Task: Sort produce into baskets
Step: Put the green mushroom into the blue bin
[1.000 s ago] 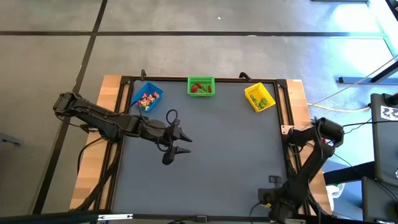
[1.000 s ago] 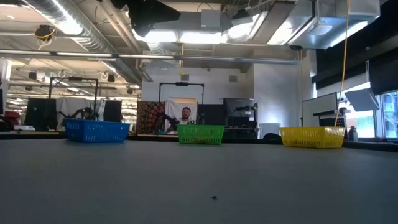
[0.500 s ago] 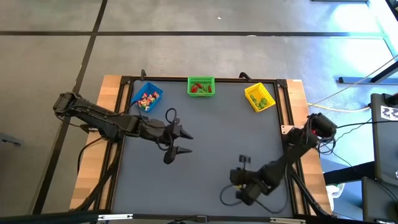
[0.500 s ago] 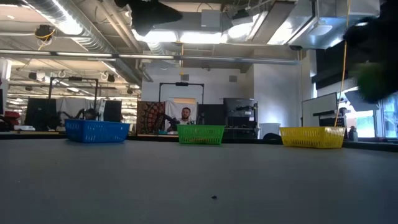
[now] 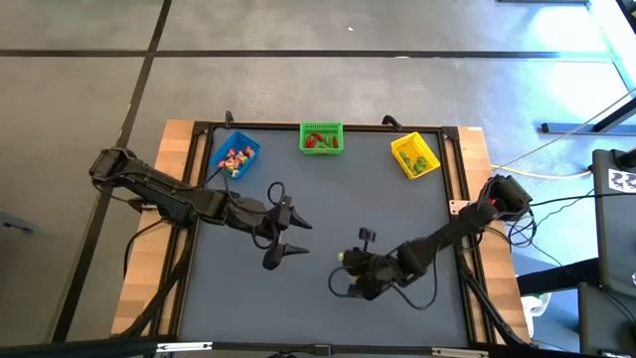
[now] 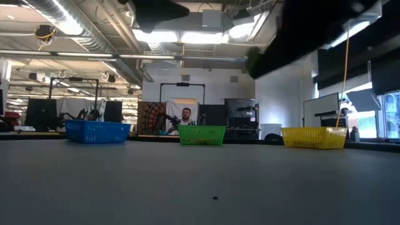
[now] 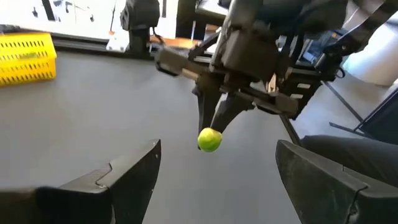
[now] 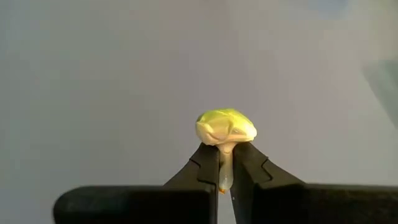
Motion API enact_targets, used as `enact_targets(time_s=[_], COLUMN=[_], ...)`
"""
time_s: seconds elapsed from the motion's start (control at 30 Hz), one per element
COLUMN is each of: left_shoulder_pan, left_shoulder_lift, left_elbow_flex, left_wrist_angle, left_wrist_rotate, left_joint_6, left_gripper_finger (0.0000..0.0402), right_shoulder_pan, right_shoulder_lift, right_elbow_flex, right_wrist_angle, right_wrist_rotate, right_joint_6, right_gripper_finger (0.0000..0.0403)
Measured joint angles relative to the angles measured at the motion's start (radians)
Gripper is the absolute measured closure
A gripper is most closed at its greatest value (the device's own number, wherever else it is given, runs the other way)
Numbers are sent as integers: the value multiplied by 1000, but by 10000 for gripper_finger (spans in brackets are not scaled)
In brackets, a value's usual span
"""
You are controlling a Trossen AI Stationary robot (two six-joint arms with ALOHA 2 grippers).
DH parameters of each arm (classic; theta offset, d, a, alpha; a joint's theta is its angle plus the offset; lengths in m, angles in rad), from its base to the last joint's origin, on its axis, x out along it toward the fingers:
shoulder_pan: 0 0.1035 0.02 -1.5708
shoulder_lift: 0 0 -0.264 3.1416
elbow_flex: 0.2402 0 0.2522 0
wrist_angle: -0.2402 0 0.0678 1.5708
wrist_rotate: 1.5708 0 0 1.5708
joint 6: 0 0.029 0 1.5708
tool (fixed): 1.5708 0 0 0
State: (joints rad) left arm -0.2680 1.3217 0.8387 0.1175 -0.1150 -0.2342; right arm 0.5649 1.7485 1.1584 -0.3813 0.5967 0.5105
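My right gripper [image 5: 345, 261] hovers over the middle of the dark table, shut on a tiny yellow-green produce piece [image 8: 226, 127]. That piece also shows in the left wrist view [image 7: 209, 140] at the tips of the right gripper [image 7: 216, 126]. My left gripper [image 5: 304, 238] stands open just left of it, its fingertips toward the piece and nothing between them. The blue basket [image 5: 235, 156], the green basket [image 5: 321, 138] and the yellow basket [image 5: 414, 155] stand along the far edge, each with produce inside. My right gripper pinches the piece's pale lower stub [image 8: 225, 167] between its two fingertips. The green head [image 8: 226, 127] sticks out beyond the tips. The fingers slant down from the table's right. The piece is lifted clear of the table.
The wooden frame edge [image 5: 179, 159] borders the mat. In the low view the baskets stand in a row at the far edge: blue [image 6: 97, 131], green [image 6: 201, 134], yellow [image 6: 314, 137]. A person sits beyond the table [image 6: 186, 116]. A small dark speck [image 6: 215, 199] lies near the front.
My right arm has swung from the table's near right corner toward the middle and toward my left gripper, rising a little and turning its wrist, with the green piece carried along in its shut fingers.
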Motion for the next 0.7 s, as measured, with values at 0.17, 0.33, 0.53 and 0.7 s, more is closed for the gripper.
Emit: enact_targets(time_s=[0.17, 0.33, 0.53, 0.7], left_shoulder_pan=[-9, -25, -27, -28], left_shoulder_lift=[37, 85, 153, 221], left_elbow_flex=[0, 0, 0, 0], left_wrist_angle=[9, 80, 163, 233], left_wrist_rotate=[-1, -2, -2, -2], left_joint_6=[-48, -41, -41, -53], left_gripper_finger=[89, 89, 89, 106], right_shoulder_pan=[-33, -50, -50, -50], right_shoulder_lift=[0, 0, 0, 0], right_elbow_flex=[0, 0, 0, 0], right_wrist_angle=[93, 150, 199, 256], right_wrist_rotate=[2, -2, 44, 49], right_joint_6=[-69, -88, -103, -131], right_gripper_finger=[387, 387, 386, 386])
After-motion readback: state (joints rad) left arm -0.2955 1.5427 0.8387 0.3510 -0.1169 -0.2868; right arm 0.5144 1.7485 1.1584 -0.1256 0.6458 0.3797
